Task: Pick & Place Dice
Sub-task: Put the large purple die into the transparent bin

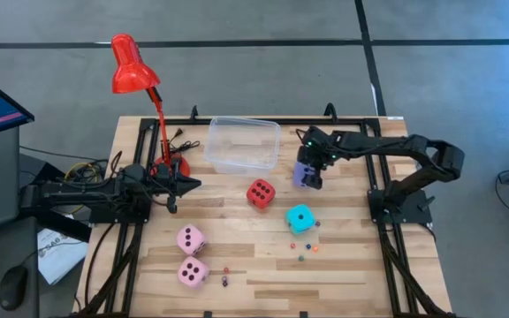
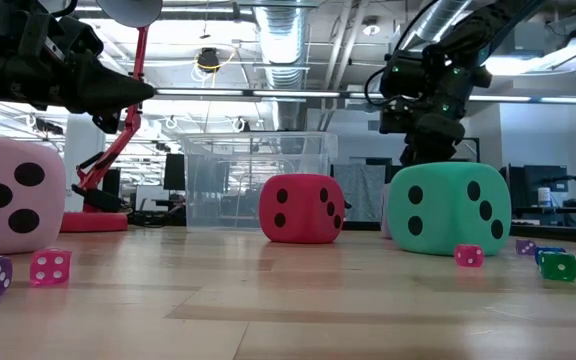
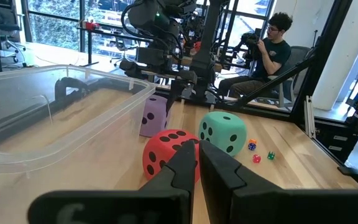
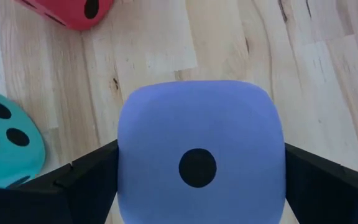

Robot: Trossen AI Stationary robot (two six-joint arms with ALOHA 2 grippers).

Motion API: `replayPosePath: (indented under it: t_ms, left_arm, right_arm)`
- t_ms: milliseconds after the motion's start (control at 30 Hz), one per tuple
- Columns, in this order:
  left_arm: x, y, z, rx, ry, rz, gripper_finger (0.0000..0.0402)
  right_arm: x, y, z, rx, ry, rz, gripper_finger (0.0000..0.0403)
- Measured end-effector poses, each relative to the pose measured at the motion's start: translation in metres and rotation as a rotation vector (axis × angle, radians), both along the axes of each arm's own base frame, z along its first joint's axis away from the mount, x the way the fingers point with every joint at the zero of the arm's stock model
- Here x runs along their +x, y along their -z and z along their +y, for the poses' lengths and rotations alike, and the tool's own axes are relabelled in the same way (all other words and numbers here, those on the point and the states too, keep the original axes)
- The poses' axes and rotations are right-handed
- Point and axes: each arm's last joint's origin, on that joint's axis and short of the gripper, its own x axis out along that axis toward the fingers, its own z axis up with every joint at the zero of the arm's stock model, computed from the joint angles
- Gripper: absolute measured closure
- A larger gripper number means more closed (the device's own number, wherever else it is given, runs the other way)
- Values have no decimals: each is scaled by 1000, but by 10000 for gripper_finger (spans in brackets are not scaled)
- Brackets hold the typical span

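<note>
The lavender die [image 1: 305, 175] sits right of the clear bin, with my right gripper [image 4: 201, 180] over it and closed on its sides. The red die [image 1: 261, 193] and the cyan die [image 1: 300, 217] rest on the wood at mid-table. Two pink dice [image 1: 191, 238] [image 1: 193, 271] lie near the front left. My left gripper [image 1: 188, 184] waits shut and level at the left, by the lamp base, touching nothing. My right gripper pinches the lavender die between its two fingers [image 4: 86, 180], one on each of two opposite side faces [image 4: 128, 177]. The fingers come steeply from above, slanting down. The one-pip face is turned to the wrist camera. In the left wrist view the die's underside [image 3: 153, 132] looks to be on the table.
A clear plastic bin [image 1: 243, 144] stands at the far middle. A red desk lamp [image 1: 135, 71] rises from its base at the far left. Several tiny coloured dice [image 1: 303, 252] are scattered near the front right. A person sits beyond the table.
</note>
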Motion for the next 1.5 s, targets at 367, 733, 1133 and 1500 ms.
replayPosePath:
  t_ms: [367, 733, 1133, 1500]
  left_arm:
    - [0, 0, 0, 0, 0, 0, 390]
    - [0, 0, 0, 0, 0, 0, 390]
    - [0, 0, 0, 0, 0, 0, 390]
    - [0, 0, 0, 0, 0, 0, 390]
  right_arm:
    - [13, -11, -6, -71, -18, -136, 27]
    - [14, -11, -7, -68, -10, -137, 27]
    - [14, -25, -6, -45, 40, -158, 27]
    - [31, -93, -12, -56, 70, -248, 28]
